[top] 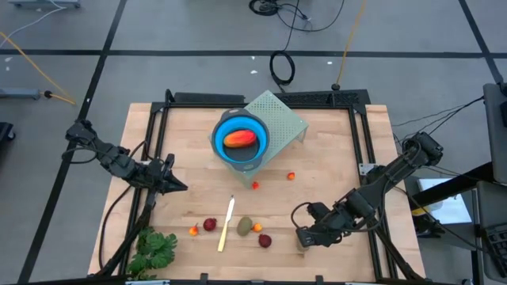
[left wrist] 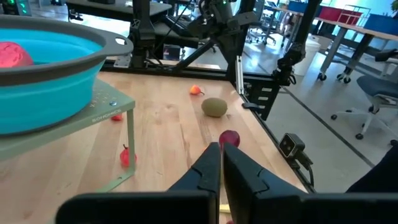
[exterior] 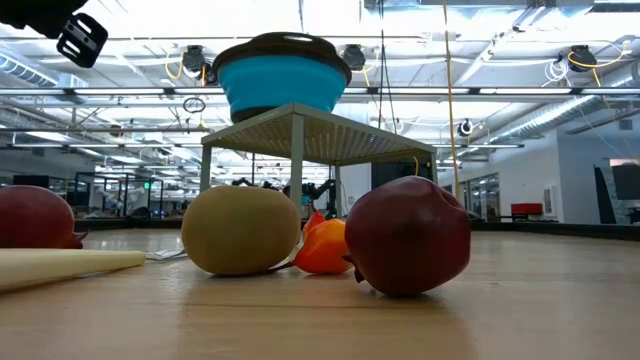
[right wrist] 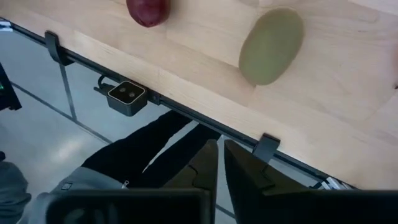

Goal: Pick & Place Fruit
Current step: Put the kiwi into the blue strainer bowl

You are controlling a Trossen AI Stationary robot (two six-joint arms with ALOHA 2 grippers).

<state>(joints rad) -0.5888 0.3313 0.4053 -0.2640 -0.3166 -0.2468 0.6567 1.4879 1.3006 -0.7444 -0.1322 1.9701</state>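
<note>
An orange-red oblong fruit (top: 239,138) lies in the blue bowl (top: 230,152), which stands on a pale green perforated stand (top: 283,117) at the table's far middle. Near the front edge lie a brown-green oval (top: 245,226), two dark red balls (top: 209,225) (top: 264,240) and small orange bits (top: 193,230) (top: 258,228). A red bit (top: 255,185) and an orange bit (top: 291,176) lie in front of the stand. My left gripper (top: 181,187) hangs shut at mid-left, holding nothing. My right gripper (top: 301,237) is shut and holds nothing, just right of the nearer dark red ball.
A thin cream stick (top: 226,224) lies between the fruit near the front. A leafy green bunch (top: 154,249) sits at the near left corner. Black rails (top: 261,98) frame the table. Bare wood lies between the stand and the front row of fruit.
</note>
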